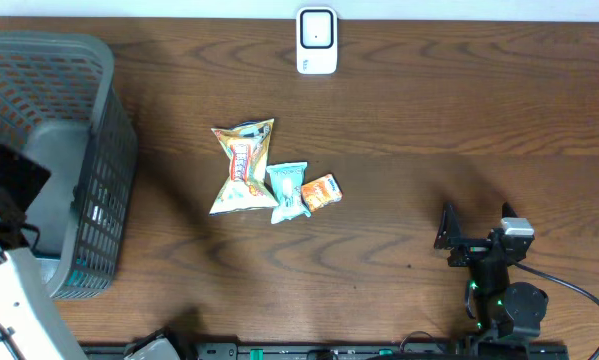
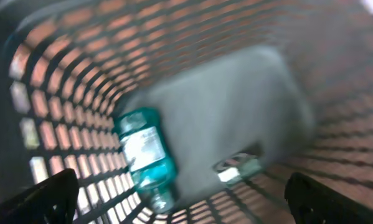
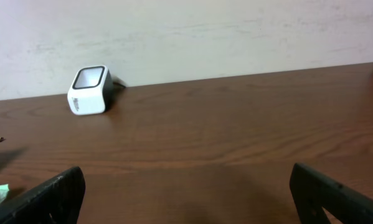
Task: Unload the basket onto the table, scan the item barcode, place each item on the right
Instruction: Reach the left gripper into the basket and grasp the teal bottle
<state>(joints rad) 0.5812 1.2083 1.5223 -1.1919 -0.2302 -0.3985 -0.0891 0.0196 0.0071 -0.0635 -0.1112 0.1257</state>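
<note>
With our left pincer [image 2: 186, 205] spread wide over the teal bottle [image 2: 142, 155] lying by the mesh wall inside the basket [image 1: 89, 120], we should descend squarely and close across its body, leaving the label bare for the scanner [image 1: 317, 40], while our right pincer [image 3: 189, 193] hangs wide and empty.

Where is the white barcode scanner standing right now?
In the overhead view the white barcode scanner stands at the far edge of the table, near the middle, well beyond the snack packets; the right wrist view shows it by the wall.
</note>
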